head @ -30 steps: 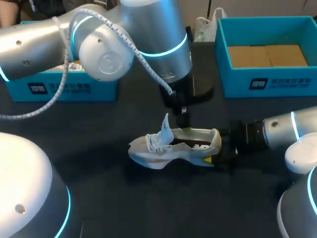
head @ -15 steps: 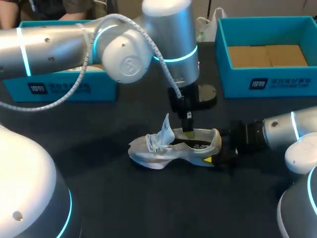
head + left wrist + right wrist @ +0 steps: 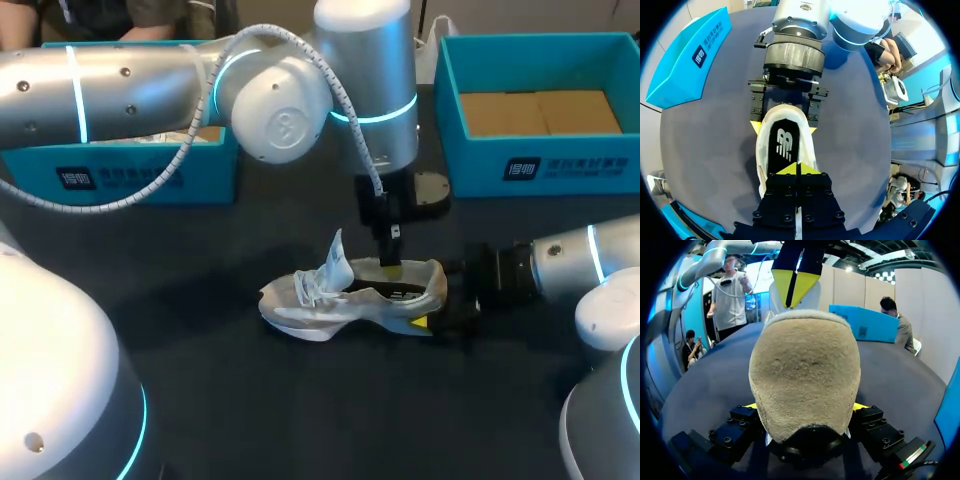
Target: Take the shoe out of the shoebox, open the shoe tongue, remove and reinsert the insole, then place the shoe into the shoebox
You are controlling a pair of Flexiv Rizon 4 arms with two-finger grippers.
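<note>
Yellow fingertips (image 3: pixel 787 169) of our left gripper (image 3: pixel 796 169): pressed together, nothing seen between them, just over the black insole (image 3: pixel 784 145) inside the shoe (image 3: pixel 345 300); we cannot tell whether they touch it. Our right gripper (image 3: pixel 447 308): fingers clamped on the shoe's heel from both sides. Shoe: white, on the dark table (image 3: pixel 250 400), tongue (image 3: pixel 335 262) raised. Teal shoebox (image 3: pixel 540 165): behind the shoe's heel, well apart. Second teal box (image 3: pixel 120 180): behind its toe.
</note>
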